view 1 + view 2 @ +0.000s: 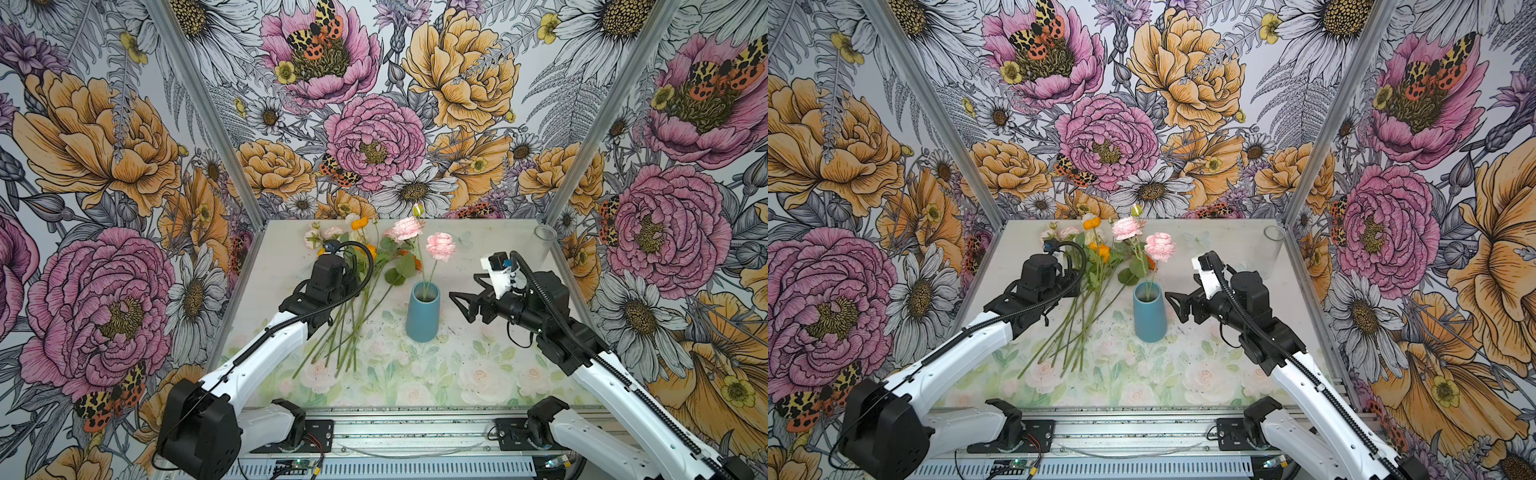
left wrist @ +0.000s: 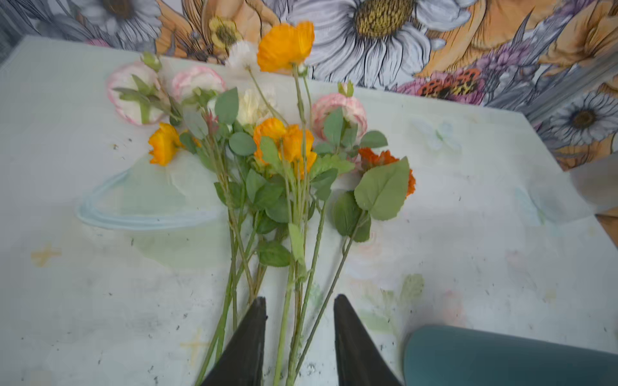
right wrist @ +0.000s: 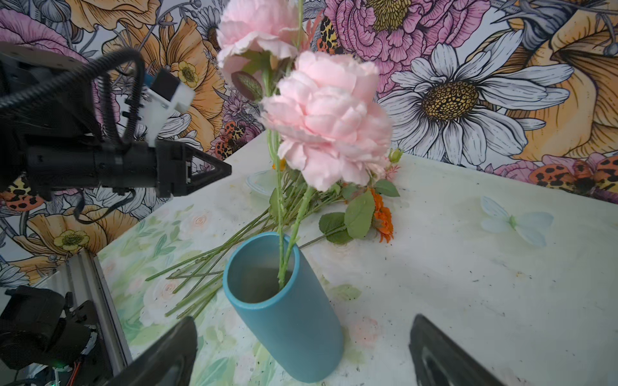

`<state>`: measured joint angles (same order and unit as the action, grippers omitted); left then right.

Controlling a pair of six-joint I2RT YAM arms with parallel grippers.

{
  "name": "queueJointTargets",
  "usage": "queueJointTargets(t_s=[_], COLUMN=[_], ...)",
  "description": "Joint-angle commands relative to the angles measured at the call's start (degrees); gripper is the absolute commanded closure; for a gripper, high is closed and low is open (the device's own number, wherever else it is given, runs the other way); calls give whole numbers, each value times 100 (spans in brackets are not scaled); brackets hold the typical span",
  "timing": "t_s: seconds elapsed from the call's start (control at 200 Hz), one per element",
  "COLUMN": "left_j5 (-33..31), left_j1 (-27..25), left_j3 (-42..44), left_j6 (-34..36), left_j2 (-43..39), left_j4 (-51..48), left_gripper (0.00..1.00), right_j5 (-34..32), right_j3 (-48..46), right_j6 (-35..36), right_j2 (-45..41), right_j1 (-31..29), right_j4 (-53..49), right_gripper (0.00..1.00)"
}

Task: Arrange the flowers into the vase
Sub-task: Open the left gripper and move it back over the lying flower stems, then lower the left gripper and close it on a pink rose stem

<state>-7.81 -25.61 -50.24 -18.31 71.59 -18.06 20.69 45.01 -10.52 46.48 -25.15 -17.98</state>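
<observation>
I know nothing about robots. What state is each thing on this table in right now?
blue vase: upright, two stems inside.
pink flowers: two blooms, standing in the vase.
loose flowers: lying bunched on the table, left of the vase in both top views.
clear glass: upright at the far right corner, looks empty.
left end effector: open, well above the loose stems, gripping nothing.
right end effector: wide open, empty, beside the vase.

Floral wallpaper walls (image 1: 374,124), metal corner posts (image 1: 203,104), pale rose-painted tabletop (image 1: 478,257), even light
</observation>
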Motion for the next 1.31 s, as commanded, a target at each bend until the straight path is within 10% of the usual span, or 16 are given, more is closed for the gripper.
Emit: queueJointTargets(t_s=[0.0, 0.646, 1.301], left_j5=[608, -271, -865], left_j1=[-195, -534, -539], left_j3=[-57, -2227, -2493], left_j6=[20, 571, 906], left_j2=[497, 3460, 3471], left_j4=[-372, -1100, -1424], left_gripper=[68, 75, 71], right_j5=[246, 1122, 1126], right_j3=[-186, -1000, -1066], right_j6=[-177, -807, -766], right_j2=[-408, -929, -925], right_j1=[27, -47, -53], right_j4=[-346, -507, -503], right_gripper=[1, 1, 1])
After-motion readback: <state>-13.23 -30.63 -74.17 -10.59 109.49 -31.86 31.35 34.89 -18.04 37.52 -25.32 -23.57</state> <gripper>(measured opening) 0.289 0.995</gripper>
